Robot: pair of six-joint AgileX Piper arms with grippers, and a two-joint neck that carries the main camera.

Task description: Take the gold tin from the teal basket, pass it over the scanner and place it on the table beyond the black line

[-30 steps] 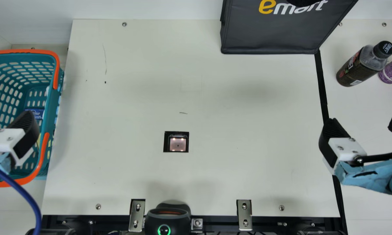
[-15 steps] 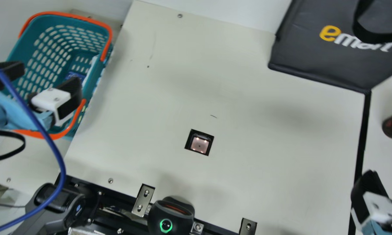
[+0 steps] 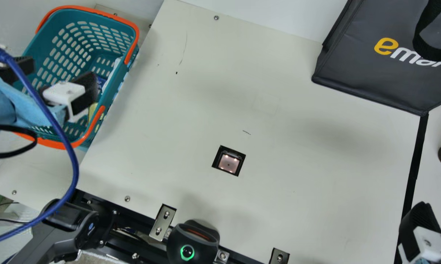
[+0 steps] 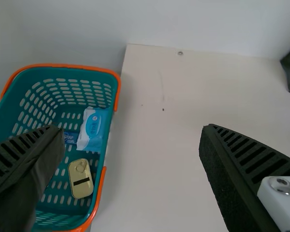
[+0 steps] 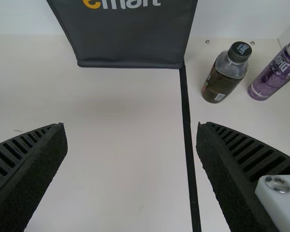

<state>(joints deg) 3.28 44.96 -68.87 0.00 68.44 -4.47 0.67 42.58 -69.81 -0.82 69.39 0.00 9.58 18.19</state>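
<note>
One gold tin lies in the basket, left pincer and right pincer wide.

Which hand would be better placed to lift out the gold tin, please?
Probably the left hand: it is open and near the teal basket, which holds the gold tin, while the right hand is across the table, by the black line.

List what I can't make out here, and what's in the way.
- Gold tin: its underside, turned away in the left wrist view.
- Dark blue pack: partly behind the blue-and-white packet, left wrist view.
- Teal basket: one side, behind the left gripper, left wrist view.
- Black bag: its top, cut off by the right wrist view's top edge.
</note>
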